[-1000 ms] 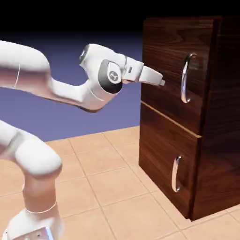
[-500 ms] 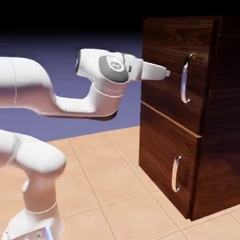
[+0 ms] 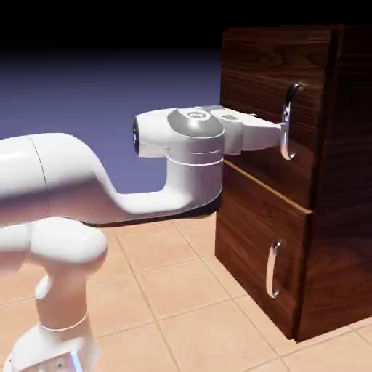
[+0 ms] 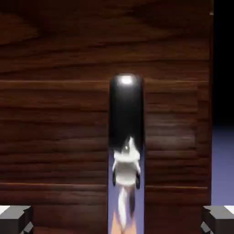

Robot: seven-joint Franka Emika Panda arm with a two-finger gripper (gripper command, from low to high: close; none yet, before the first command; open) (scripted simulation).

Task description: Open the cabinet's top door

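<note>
While the cabinet (image 3: 290, 174) is standing shut on the tan tiled floor (image 3: 167, 290) with nothing of its inside showing, the gripper (image 3: 280, 134) is reaching level at the top door (image 3: 254, 94), its jaws spread wide apart to either side of that door's long silver handle (image 3: 288, 123) and clamping nothing. From the hand view, the handle (image 4: 126, 151) is running up between the two grey fingertips (image 4: 16, 218), mirroring the arm, and a strip of blue-violet backdrop (image 3: 109, 80) is showing at the right edge.
</note>
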